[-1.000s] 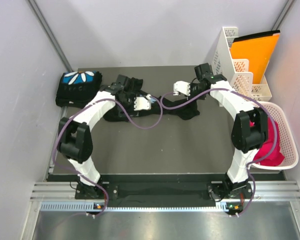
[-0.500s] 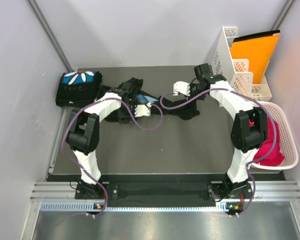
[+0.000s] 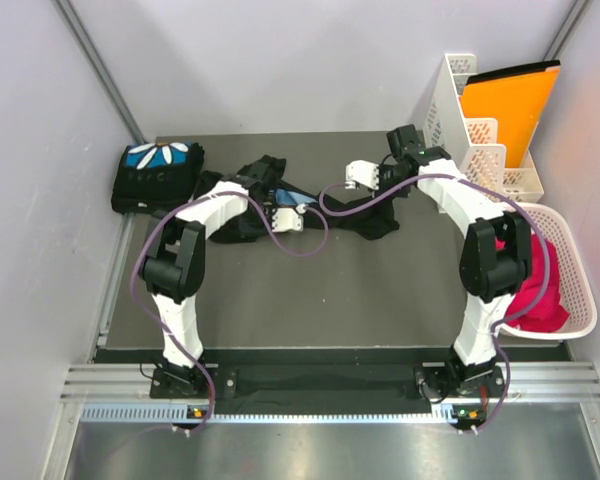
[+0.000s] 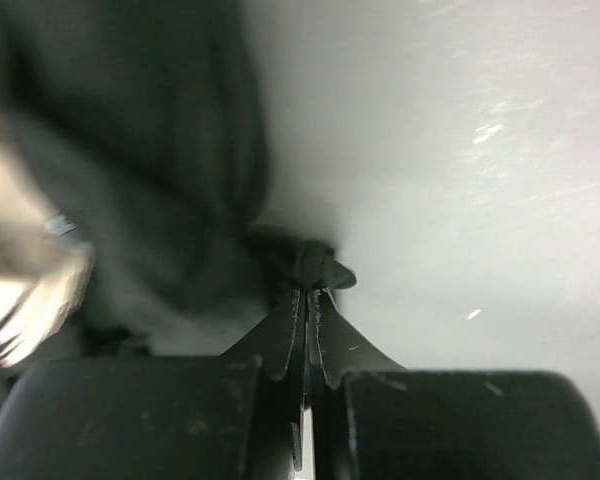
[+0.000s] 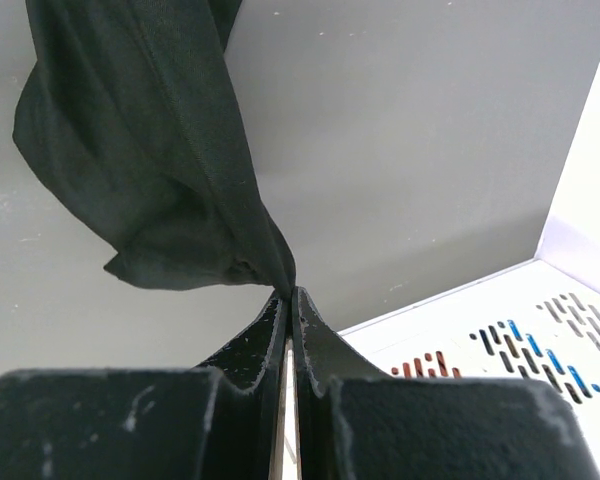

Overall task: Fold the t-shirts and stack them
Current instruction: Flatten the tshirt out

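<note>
One shirt is done: the folded t-shirt (image 3: 156,175), blue print with white petals facing up, sits at the table's (image 3: 380,300) far left corner. The second t-shirt (image 3: 375,225) is not folded at all. It lies bunched in a dark strip along the far middle of the table, stretched between my two hands. So about half the job is left: spread it, fold it, then set it on the first.

My left gripper (image 4: 308,295) has its jaws pressed together with a small tuft of black cloth caught at the tips. My right gripper (image 5: 287,292) is likewise clamped on a fold of the same shirt, which hangs from the tips above the surface.

The overhead view shows the layout, meaning both shirts and how far apart they lie, but not my fingertips. The wrist views show the pinches themselves. The right one is sharp and also catches a corner of the white slotted rack (image 5: 540,340). The left one is blurred, and the pale smear at its left edge may be the chest print, though I can't be sure.
</note>
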You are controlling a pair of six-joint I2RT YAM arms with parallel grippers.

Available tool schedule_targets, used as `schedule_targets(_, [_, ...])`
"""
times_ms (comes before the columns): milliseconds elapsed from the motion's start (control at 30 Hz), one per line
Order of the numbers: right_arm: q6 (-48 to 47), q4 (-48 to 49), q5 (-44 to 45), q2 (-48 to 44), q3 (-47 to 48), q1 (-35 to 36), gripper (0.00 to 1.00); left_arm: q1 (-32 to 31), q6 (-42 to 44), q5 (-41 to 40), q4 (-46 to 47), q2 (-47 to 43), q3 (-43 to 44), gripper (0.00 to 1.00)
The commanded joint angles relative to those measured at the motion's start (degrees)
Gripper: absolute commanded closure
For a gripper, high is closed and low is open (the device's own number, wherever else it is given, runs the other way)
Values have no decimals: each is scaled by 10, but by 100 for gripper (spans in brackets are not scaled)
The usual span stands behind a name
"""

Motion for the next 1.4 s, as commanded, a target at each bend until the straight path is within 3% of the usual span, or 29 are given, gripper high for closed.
schedule_targets(0, [-5, 9, 15, 9, 31, 2, 100, -3, 10, -19, -14, -60, 60, 100])
schedule_targets(167, [-3, 32, 38, 15, 33, -1, 100, -3, 37, -82, 58, -151, 78, 100])
schedule_targets(367, [1, 66, 78, 21, 53, -12, 100, 3, 128, -152, 198, -246, 12, 100])
schedule_targets(533, [5, 87, 105, 16, 83, -33, 100, 36, 133, -197, 327, -263, -18, 100])
schedule_targets(667, [12, 144, 138, -2, 83, -49, 100, 73, 163, -218, 453, -277, -69, 100])
schedule_targets(833, [31, 219, 175, -37, 81, -70, 100, 129, 152, -237, 549, -266, -88, 100])
schedule_targets(1100, [41, 271, 186, -66, 65, -87, 100, 125, 158, -231, 542, -260, -83, 100])
schedule_targets(1267, [43, 250, 161, -77, 59, -85, 100, 73, 98, -198, 440, -283, -57, 100])
schedule_targets(1367, [26, 225, 137, -86, 49, -86, 100, 57, 76, -122, 355, -309, -68, 100])
